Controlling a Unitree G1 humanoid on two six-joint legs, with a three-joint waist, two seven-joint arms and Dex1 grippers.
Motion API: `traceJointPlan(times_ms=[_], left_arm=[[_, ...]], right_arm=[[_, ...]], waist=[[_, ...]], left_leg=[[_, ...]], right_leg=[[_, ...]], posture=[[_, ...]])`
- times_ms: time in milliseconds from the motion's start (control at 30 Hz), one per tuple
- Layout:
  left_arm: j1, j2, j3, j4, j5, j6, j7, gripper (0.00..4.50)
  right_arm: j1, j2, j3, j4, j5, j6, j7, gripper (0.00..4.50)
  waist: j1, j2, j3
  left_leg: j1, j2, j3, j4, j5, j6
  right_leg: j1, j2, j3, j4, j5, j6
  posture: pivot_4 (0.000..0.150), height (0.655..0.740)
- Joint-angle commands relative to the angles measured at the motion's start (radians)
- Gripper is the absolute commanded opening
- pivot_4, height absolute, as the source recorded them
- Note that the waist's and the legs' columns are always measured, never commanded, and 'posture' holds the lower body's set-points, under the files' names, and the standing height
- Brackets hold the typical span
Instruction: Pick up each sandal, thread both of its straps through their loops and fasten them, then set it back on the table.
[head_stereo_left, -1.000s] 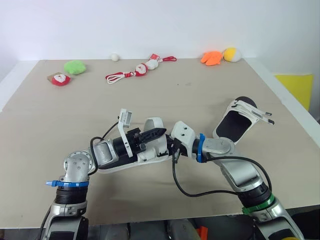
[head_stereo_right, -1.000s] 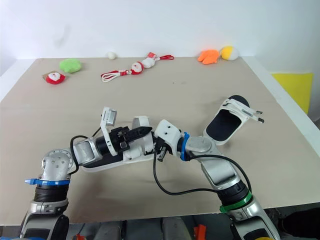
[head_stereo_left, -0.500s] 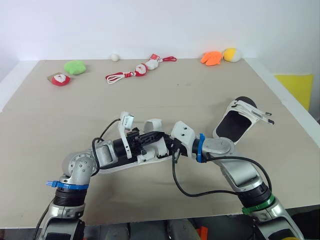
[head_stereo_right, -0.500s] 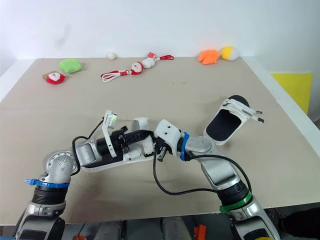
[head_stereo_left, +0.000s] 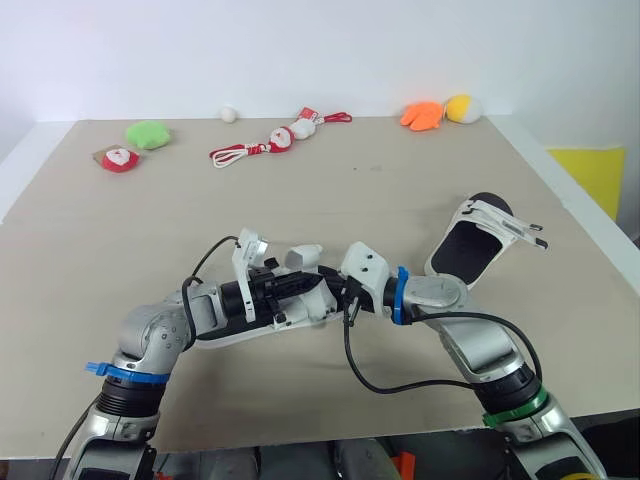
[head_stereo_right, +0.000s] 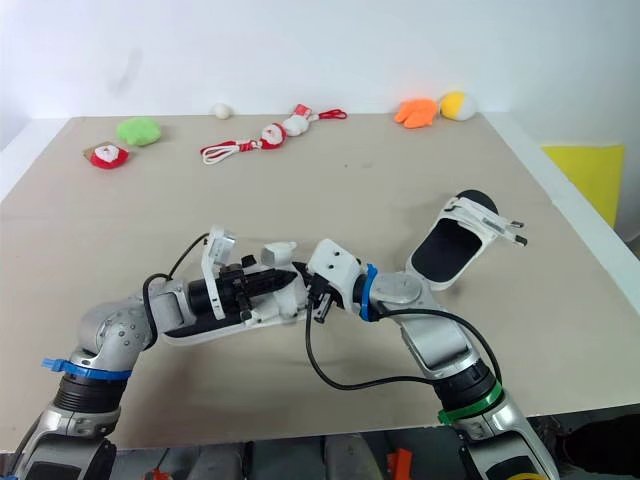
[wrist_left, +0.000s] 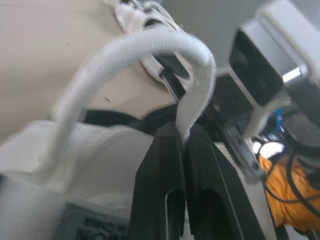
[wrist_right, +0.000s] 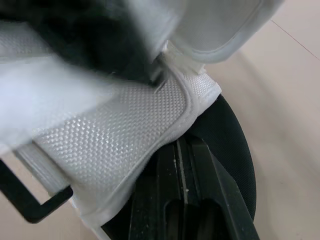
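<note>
My left gripper (wrist_left: 184, 134) pinches strap (wrist_left: 150, 42) | my right gripper (wrist_right: 180, 150) clamped narrow on sandal (head_stereo_left: 300, 305), lower centre | other sandal (head_stereo_left: 470, 245) mid-right on table (head_stereo_left: 400, 170)

left end effector (head_stereo_right: 290, 278) at white sandal strap (head_stereo_right: 277, 249)

This is looking like a robot test lab: a plain beige bench (head_stereo_left: 400, 200) is standing against a bare white wall (head_stereo_left: 300, 50), with small plush toys (head_stereo_left: 150, 133) lying scattered along its far edge.
</note>
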Motion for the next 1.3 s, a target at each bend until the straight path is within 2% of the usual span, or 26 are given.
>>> traceJointPlan(times_ms=[33,133,267,367,533,900,1300], left_arm=[[-0.017,-0.003,-0.025,0.014,0.059,-0.034,-0.008,0.13],[-0.040,-0.017,0.004,0.028,0.047,-0.027,-0.007,0.13],[-0.053,-0.052,0.073,0.003,-0.049,0.035,0.000,0.13],[-0.096,-0.084,0.189,0.002,-0.202,0.112,0.053,0.13],[-0.124,-0.090,0.249,0.004,-0.269,0.143,0.100,0.13],[-0.059,-0.068,0.153,-0.042,-0.201,0.133,0.088,0.13],[-0.070,-0.073,0.142,-0.003,-0.139,0.089,0.095,0.13]], right_arm=[[-0.003,0.005,0.013,0.023,-0.016,0.007,-0.014,0.00],[-0.004,0.005,0.015,0.024,-0.016,0.006,-0.013,0.00],[-0.004,0.004,0.015,0.024,-0.016,0.006,-0.013,0.00],[0.001,0.004,0.011,0.021,-0.013,0.008,-0.014,0.00],[0.001,0.007,0.014,0.020,-0.013,0.010,-0.015,0.00],[-0.001,0.008,0.015,0.021,-0.012,0.008,-0.015,0.00],[0.001,0.008,0.012,0.017,-0.013,0.011,-0.020,0.00]], waist=[[0.000,0.000,0.000],[0.001,0.000,0.000],[0.000,0.000,0.000],[0.000,0.000,0.000],[0.000,0.000,0.000],[0.000,0.000,0.001],[0.000,0.000,0.001]], left_leg=[[0.000,0.000,0.000,0.000,0.000,0.000],[0.000,0.000,0.000,0.000,0.000,0.000],[0.000,0.000,0.000,0.000,0.000,0.000],[-0.001,0.000,0.000,0.000,0.000,0.000],[-0.001,0.000,0.000,0.000,0.000,0.000],[-0.001,0.000,0.000,0.000,0.000,0.000],[-0.001,0.000,0.000,0.000,0.000,0.000]], right_leg=[[0.000,0.000,0.000,0.000,0.000,0.000],[0.000,0.000,0.000,0.000,0.000,0.000],[0.000,0.000,0.000,0.000,0.000,0.000],[0.000,0.000,0.000,0.000,0.000,0.000],[0.000,0.000,0.000,0.000,0.001,0.001],[0.000,0.000,0.000,0.000,0.001,0.001],[0.000,0.000,0.000,0.000,0.001,0.001]], posture=[[0.150,0.7400],[0.150,0.7400],[0.150,0.7400],[0.150,0.7400],[0.150,0.7400],[0.150,0.7400],[0.150,0.7400]])
